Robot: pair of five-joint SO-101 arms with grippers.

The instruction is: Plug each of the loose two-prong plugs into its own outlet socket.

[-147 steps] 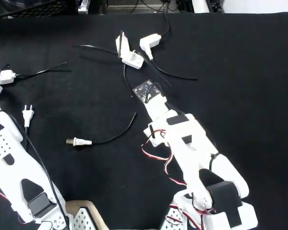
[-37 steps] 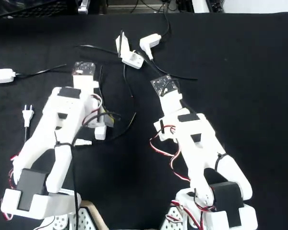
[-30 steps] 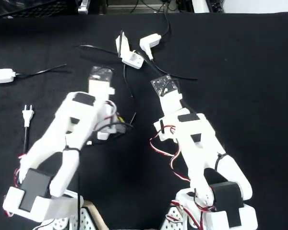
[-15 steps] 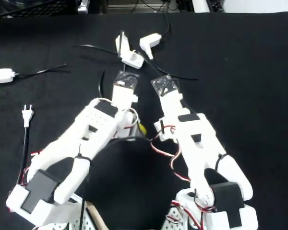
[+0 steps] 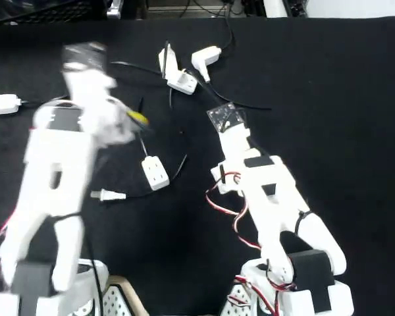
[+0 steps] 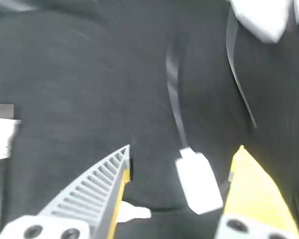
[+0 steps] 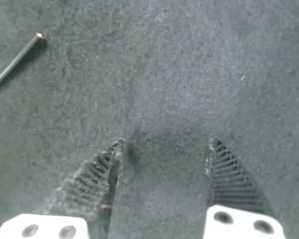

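Observation:
A white outlet socket on a black cable lies mid-table, close to a loose white two-prong plug. My left gripper hangs open just beyond them. From the left wrist, the socket shows on the cloth between the grey and yellow fingers, and the plug lies beside it. Two more white sockets sit at the back, and another socket at the far left. My right gripper is open over bare cloth, with nothing between its fingers.
Black cables trail across the black cloth around the back sockets, and one cable end lies near the right gripper. The far right of the table is bare cloth. A tan object sits at the front edge between the arm bases.
The left arm first swept right toward the table's middle, then swung sharply back left. The white socket it covered now lies uncovered beside the plug. The right arm shifted slightly right, then kept still.

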